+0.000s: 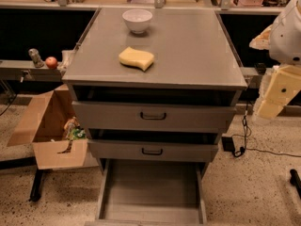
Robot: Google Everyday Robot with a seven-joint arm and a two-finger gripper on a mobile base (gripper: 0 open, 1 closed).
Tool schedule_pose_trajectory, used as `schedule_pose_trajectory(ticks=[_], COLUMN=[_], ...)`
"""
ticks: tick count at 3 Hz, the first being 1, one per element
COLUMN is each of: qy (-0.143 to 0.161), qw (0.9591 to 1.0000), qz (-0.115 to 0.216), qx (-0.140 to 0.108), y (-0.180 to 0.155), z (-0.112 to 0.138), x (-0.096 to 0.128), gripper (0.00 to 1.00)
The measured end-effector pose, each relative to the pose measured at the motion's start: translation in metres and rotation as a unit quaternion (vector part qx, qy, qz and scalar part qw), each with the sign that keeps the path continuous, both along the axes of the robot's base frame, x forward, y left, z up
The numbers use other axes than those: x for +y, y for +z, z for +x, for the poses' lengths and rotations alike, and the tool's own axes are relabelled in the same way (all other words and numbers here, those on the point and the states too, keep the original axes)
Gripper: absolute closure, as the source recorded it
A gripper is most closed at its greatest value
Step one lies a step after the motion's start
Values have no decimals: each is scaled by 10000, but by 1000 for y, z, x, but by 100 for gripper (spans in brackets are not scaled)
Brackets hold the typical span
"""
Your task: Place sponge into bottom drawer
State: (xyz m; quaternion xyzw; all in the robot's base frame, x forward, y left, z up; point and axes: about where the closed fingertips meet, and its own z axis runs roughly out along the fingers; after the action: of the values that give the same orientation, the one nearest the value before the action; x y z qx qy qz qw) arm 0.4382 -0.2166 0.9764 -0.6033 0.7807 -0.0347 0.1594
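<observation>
Hanging beside the right edge of the cabinet, my claw (275, 98) carries nothing, and it is fully open. The sponge (136, 58) lies flat on the grey tabletop (193, 46), well to the left of the claw and a little further away, free on all sides. The white bowl (137, 20) stands beyond it, near but apart, so I judge it will not disturb a grasp from above. The bottom drawer (150, 185) is pulled far out, below the claw and to its left, with a bare floor. I think it is open like this so the sponge can go straight down into it. The two upper drawers (153, 116) stick out only slightly and do not cover it. The task is not yet begun: first the claw must travel left, over the sponge.
</observation>
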Motion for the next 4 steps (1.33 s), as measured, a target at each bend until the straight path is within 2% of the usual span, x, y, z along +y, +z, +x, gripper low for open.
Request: schedule_pose_trajectory(ticks=[1,2,3,4], qy=[0,27,100,315], qw=[10000,9999,9973,9877], qz=[0,92,586,1427], qx=[0,-135,-427,-564], y=[0,0,-2,-6], z=[0,15,74,135], x=[0,5,35,74], gripper=[0,0,0,0])
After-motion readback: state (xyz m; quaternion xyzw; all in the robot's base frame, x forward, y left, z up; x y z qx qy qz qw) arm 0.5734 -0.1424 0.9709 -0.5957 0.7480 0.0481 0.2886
